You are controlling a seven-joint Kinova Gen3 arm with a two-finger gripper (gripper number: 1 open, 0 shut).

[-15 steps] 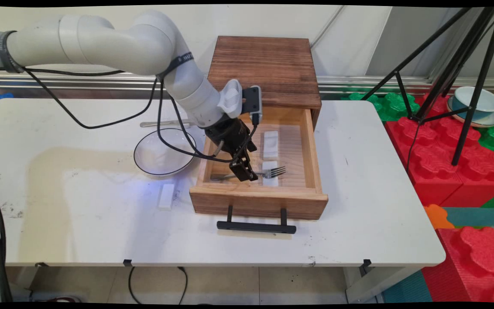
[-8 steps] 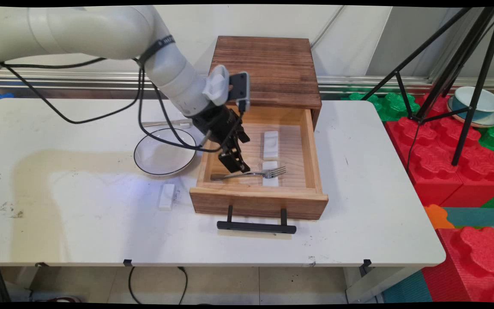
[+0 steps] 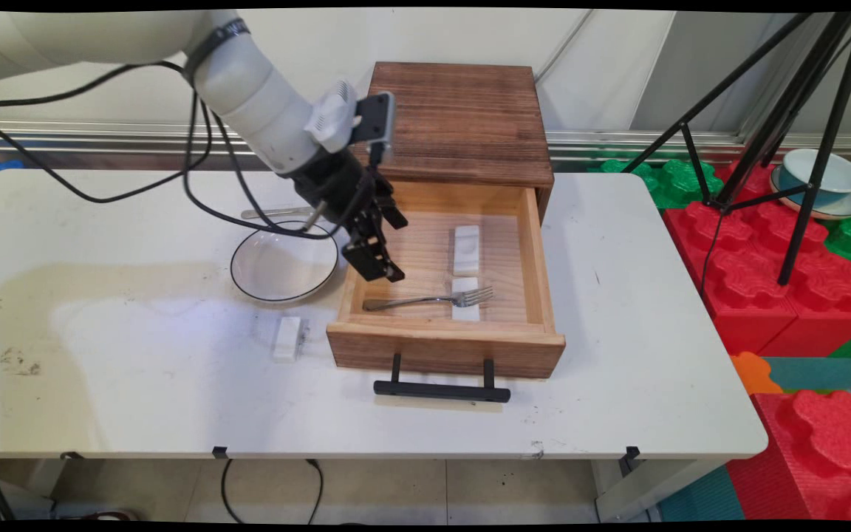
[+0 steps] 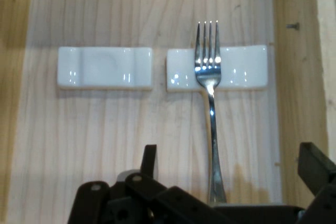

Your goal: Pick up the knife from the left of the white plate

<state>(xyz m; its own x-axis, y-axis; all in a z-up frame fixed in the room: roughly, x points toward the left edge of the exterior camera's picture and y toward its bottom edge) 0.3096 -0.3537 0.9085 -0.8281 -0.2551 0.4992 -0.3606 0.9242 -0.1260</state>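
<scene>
A metal fork [image 3: 429, 299] lies in the open wooden drawer [image 3: 538, 258], its tines resting on a white ceramic rest [image 3: 465, 308]. A second white rest [image 3: 466, 250] lies just behind it. My gripper [image 3: 375, 267] hangs open above the drawer's left part, up and to the left of the fork's handle, and holds nothing. In the hand view the fork [image 4: 211, 103] runs up between my spread fingers [image 4: 149, 157], its tines on the right-hand rest [image 4: 241, 66]. The other rest [image 4: 105, 67] lies to its left. My gripper [image 4: 231, 163] touches neither.
The drawer belongs to a dark wooden cabinet [image 3: 462, 118] and has a black handle [image 3: 442, 390] at the front. A white dish [image 3: 285, 262] and a third white rest [image 3: 286, 338] sit left of the drawer, with a utensil [image 3: 270, 213] behind the dish. A tripod [image 3: 802, 148] and foam blocks [image 3: 780, 273] stand at the right.
My gripper has risen from the fork's handle and drawn back up and to the left. The fork stays lying in the drawer on its rest.
</scene>
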